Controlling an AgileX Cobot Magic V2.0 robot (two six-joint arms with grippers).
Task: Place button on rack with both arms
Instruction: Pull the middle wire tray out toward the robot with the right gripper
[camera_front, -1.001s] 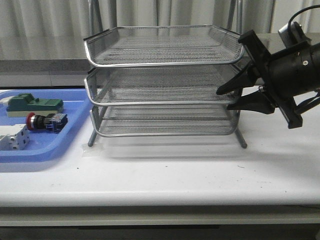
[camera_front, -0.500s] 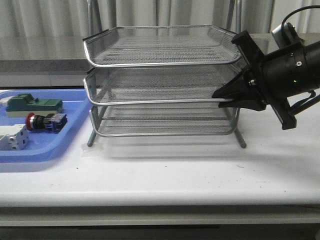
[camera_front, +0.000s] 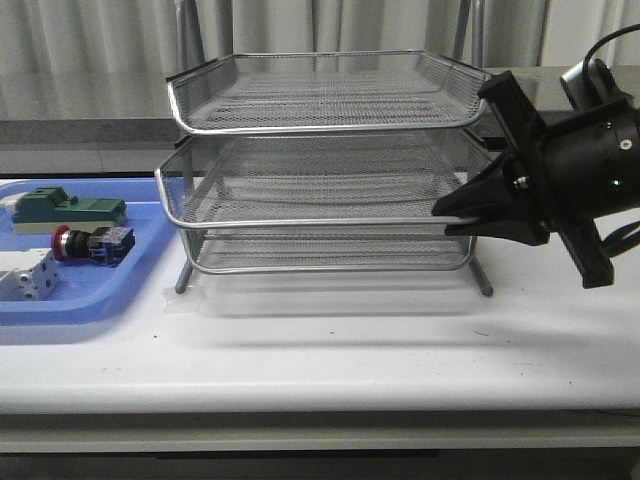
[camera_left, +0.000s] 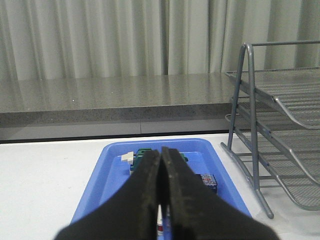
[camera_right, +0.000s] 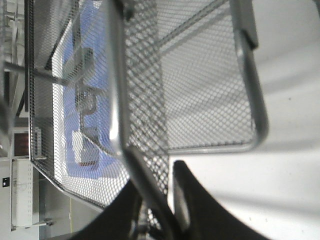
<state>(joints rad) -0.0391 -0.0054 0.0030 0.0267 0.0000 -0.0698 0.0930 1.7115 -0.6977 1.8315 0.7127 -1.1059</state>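
Slid forward, the rack's middle tray is pinched in the right claw.

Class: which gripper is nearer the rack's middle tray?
Right. The right gripper grips the middle tray at its front rim; the left gripper is held back in front of the blue tray beside the rack.

The rack stands mid-counter, its middle tray jutting forward of the others. Left of it lies a tray holding the button, one part behind it, another before it.
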